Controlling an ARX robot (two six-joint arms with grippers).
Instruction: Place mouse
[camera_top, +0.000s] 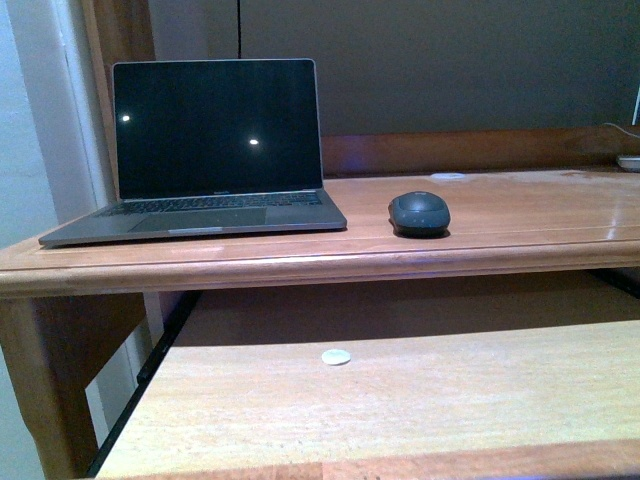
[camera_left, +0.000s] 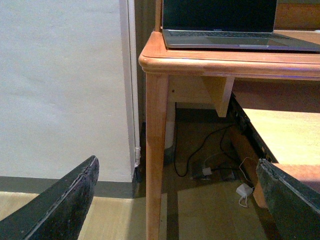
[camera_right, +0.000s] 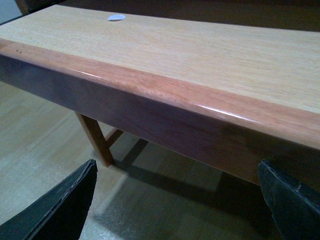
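Note:
The dark grey oval mouse (camera_top: 419, 212) sits on the wooden desk top (camera_top: 520, 215), to the right of an open laptop (camera_top: 210, 150). No arm shows in the front view. My left gripper (camera_left: 177, 200) is open and empty, low beside the desk's left front leg (camera_left: 156, 150), above the floor. My right gripper (camera_right: 177, 200) is open and empty, below and in front of the pulled-out lower shelf (camera_right: 200, 60). The mouse is out of both wrist views.
A small flat white disc (camera_top: 336, 356) lies on the lower shelf; it also shows in the right wrist view (camera_right: 116, 18). Cables and a white adapter (camera_left: 244, 191) lie on the floor under the desk. A wall (camera_left: 60, 85) stands left of the desk.

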